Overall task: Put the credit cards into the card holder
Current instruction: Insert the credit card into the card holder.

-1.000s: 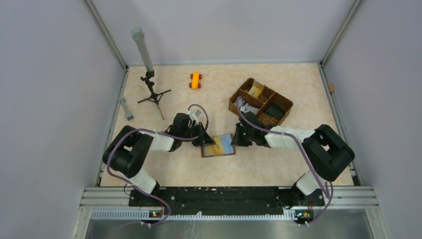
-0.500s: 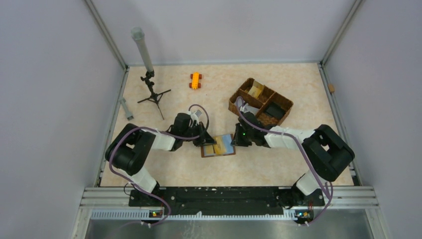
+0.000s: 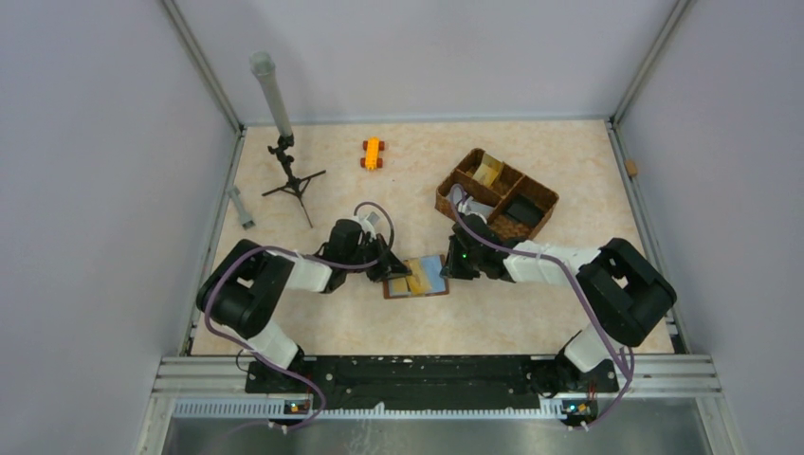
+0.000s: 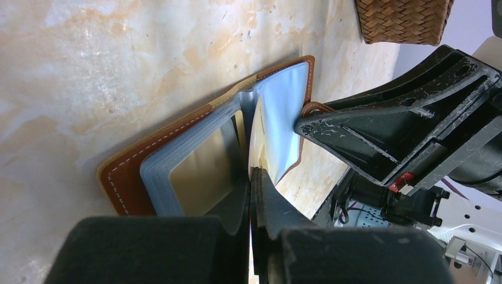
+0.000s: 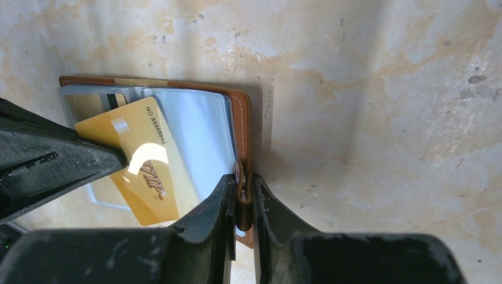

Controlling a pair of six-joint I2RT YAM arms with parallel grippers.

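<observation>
The card holder lies open on the table, brown leather with blue pockets. My left gripper is shut on a gold card and holds it slanted over the open pockets, with its far end against them. In the left wrist view this card shows edge-on between my fingers. A second gold card sits in a left-hand pocket. My right gripper is shut on the holder's snap tab at its right edge.
A brown woven basket at the back right holds a gold card, a black card and a silver one. A small tripod, an orange toy car and a grey bar stand at the back left.
My left wrist has barely moved with the gold card still in it. The right arm and the card holder have not moved.
</observation>
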